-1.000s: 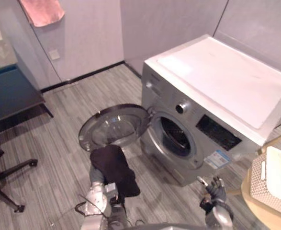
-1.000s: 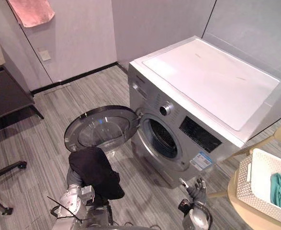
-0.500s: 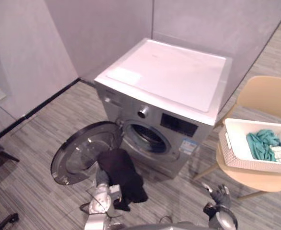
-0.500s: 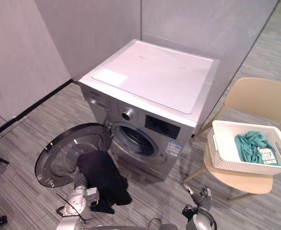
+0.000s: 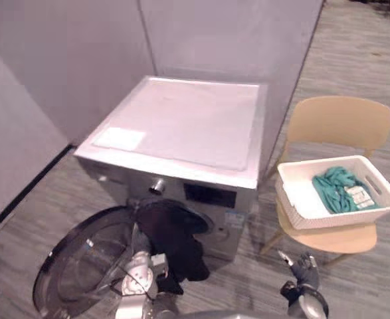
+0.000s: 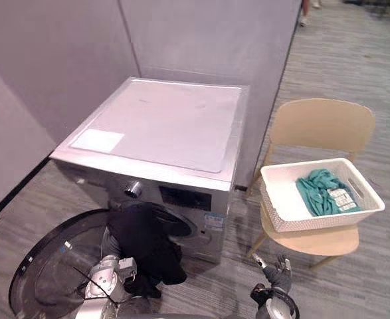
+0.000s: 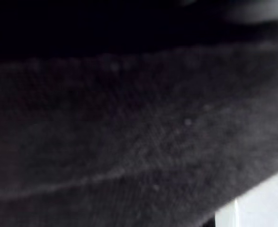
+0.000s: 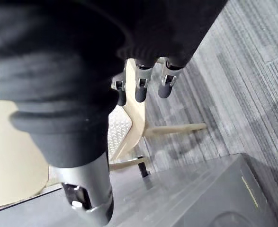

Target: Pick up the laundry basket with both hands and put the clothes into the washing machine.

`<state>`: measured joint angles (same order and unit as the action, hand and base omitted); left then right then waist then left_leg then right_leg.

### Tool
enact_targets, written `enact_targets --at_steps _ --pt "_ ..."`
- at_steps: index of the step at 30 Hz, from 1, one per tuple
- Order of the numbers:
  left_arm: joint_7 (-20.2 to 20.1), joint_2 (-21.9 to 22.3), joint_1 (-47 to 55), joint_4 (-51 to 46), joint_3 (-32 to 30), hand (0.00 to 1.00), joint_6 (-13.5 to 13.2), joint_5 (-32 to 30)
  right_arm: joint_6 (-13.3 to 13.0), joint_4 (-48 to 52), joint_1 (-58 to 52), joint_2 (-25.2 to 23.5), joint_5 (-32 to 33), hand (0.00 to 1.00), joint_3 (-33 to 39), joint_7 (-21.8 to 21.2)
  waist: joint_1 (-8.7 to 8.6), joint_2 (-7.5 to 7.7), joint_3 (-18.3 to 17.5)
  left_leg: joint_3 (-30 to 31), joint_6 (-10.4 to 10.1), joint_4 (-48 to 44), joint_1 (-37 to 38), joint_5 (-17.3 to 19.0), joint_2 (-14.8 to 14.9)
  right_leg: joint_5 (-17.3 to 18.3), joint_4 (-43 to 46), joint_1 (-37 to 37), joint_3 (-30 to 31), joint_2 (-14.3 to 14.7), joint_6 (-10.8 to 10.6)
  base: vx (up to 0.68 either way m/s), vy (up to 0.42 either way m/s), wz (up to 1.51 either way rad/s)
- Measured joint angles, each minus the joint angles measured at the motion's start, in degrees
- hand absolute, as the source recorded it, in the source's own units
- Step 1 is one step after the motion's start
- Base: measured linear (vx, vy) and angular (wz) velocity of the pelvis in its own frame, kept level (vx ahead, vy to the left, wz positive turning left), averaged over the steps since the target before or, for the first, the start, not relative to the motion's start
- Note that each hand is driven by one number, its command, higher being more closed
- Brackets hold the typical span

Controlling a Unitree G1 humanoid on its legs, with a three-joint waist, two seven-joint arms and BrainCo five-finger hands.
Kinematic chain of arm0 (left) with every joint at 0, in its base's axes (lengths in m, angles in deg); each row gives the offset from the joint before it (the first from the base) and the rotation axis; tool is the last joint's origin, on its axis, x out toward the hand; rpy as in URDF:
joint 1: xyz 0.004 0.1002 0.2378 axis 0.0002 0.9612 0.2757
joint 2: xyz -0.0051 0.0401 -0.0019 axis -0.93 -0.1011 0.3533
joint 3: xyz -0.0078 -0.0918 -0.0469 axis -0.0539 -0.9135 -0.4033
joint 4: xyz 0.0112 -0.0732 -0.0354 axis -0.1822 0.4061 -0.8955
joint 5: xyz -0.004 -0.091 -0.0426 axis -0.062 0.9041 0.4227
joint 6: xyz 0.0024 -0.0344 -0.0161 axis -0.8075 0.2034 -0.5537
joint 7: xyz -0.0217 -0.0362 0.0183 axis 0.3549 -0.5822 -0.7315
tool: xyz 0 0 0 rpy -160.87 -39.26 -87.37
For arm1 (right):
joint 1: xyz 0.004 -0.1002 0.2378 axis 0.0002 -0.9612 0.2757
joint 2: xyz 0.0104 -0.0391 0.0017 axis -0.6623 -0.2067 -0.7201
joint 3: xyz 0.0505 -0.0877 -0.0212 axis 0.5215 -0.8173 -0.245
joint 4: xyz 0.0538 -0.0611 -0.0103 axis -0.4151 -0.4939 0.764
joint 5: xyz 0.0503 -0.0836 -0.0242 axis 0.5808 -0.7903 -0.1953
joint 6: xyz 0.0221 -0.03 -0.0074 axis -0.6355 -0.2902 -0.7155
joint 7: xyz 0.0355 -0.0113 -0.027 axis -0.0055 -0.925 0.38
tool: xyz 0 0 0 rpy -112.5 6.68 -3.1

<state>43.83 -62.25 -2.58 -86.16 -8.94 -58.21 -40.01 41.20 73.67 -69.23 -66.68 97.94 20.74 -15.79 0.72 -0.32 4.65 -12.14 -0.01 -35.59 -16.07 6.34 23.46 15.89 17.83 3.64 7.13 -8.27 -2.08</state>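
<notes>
Grey panel walls point(image 5: 214, 33) and a striped grey floor point(image 5: 354, 60) close in a laundry corner.

Head views: the washing machine point(image 5: 181, 123) stands in the middle with its round door point(image 5: 82, 266) swung open towards the robot's left. A black garment point(image 5: 175, 242) hangs in front of the drum opening, draped over the left robot hand. That hand grips the cloth. On the robot's right, a beige chair point(image 5: 341, 123) carries the white laundry basket point(image 5: 294, 199), with the teal clothes point(image 5: 337, 186) lying inside it. The right robot hand point(image 5: 303, 264) hangs low in front of the chair, well apart from the basket.

The whole picture has swung since a second ago. The basket, then cut off at the right edge, now sits in full view, while the machine and chair keep their places on the floor. That reads as my whole body turning towards the basket, not as things moving.

Left wrist view: dark fabric point(image 7: 129, 132) lies close over the lens.

Right wrist view: the fingers point(image 8: 139, 90) are loose, nearly straight and hold nothing, with a chair leg point(image 8: 176, 128) beyond them.

The two-handed lift is not under way, and the left hand is carrying the draped garment.
</notes>
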Motion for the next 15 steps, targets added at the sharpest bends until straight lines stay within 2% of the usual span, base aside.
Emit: enact_targets --at_steps 1,3,4,5,6,7,8,10,12,15 --pt "0.1 0.0 0.0 -0.5 -0.1 1.00 0.0 0.3 0.0 0.3 -0.1 0.2 -0.7 0.00 0.1 0.0 -0.01 -0.08 0.0 3.9 -0.7 9.2 1.0 -0.5 -1.1 0.0 -0.1 -0.2 1.1 -0.6 0.0 0.34 0.468 -0.71" --pt "0.4 0.0 0.0 -1.3 -0.2 1.00 -0.1 0.3 0.0 0.3 -0.1 0.2 -0.9 0.00 0.2 0.1 0.10 -0.22 -0.2 7.8 -2.0 17.6 2.2 -1.8 -3.0 0.1 -0.3 -0.3 1.7 -1.6 -0.1 0.32 0.504 -0.54" --pt "0.9 -0.1 0.0 -1.3 -0.1 1.00 -0.1 0.2 0.0 -0.6 -0.2 0.0 -1.1 0.00 0.6 0.3 0.00 -0.53 -1.2 7.8 -8.4 18.4 2.5 -2.3 -4.6 -0.4 -2.1 0.3 2.7 -3.3 -3.0 0.34 0.562 -0.44" --pt "1.2 -0.6 0.0 -1.1 -0.3 1.00 0.0 0.2 0.5 -1.2 -0.1 0.1 -1.4 0.00 -0.6 0.0 -0.36 2.03 -1.3 6.5 -10.3 15.9 2.1 -1.0 -6.7 -1.3 -3.2 0.6 2.9 -5.6 -5.1 0.34 0.542 -0.39" --pt "1.5 -0.6 -0.1 -1.1 -0.4 1.00 0.0 0.2 0.6 -0.9 -0.2 0.0 -1.4 0.00 -1.1 -0.3 -0.34 3.09 -1.2 5.7 -9.9 14.4 1.7 0.0 -7.8 -3.0 -3.9 0.6 3.3 -7.2 -7.3 0.30 0.489 -0.36" --pt "1.8 -0.5 0.2 -1.1 -0.1 1.00 0.0 0.2 0.5 -0.3 0.0 -0.1 -1.7 0.00 -1.0 -0.2 0.04 3.88 -1.5 4.0 -9.4 12.4 1.5 1.8 -8.6 -9.2 -5.5 0.2 4.6 -8.6 -11.0 0.27 0.449 -0.37" --pt "2.0 -0.7 0.7 -1.1 0.2 1.00 0.0 0.2 0.4 -0.3 0.1 0.0 -2.1 0.00 -0.9 -0.2 0.00 3.36 -1.2 3.3 -8.6 11.9 1.6 2.3 -9.0 -12.7 -5.8 -0.2 5.6 -8.9 -12.1 0.25 0.443 -0.35" --pt "2.2 -1.4 2.0 -1.0 1.2 1.00 0.0 0.2 0.1 -0.3 0.8 0.1 -2.1 0.00 -0.9 -0.2 0.01 3.39 -1.2 2.3 -7.0 10.9 1.6 3.3 -9.7 -16.3 -6.0 -1.4 6.8 -9.3 -13.4 0.17 0.363 -0.18" --pt "2.5 -2.1 2.2 -1.0 1.3 1.00 0.0 0.2 0.0 -0.3 2.0 0.3 -2.0 0.00 -1.3 -0.2 0.22 3.85 -1.6 0.9 -6.2 8.3 0.1 4.8 -10.4 -19.1 -6.7 -2.4 7.3 -10.1 -13.1 0.09 0.256 -0.26" --pt "2.5 -3.7 2.3 -1.0 2.3 1.00 0.0 0.2 0.0 -0.4 3.3 0.4 -2.0 0.00 -2.4 -0.2 1.00 2.86 -2.2 -1.6 -5.7 6.7 -2.5 5.7 -10.1 -24.2 -10.1 -5.1 7.4 -11.0 -13.0 -0.02 0.153 -0.50"
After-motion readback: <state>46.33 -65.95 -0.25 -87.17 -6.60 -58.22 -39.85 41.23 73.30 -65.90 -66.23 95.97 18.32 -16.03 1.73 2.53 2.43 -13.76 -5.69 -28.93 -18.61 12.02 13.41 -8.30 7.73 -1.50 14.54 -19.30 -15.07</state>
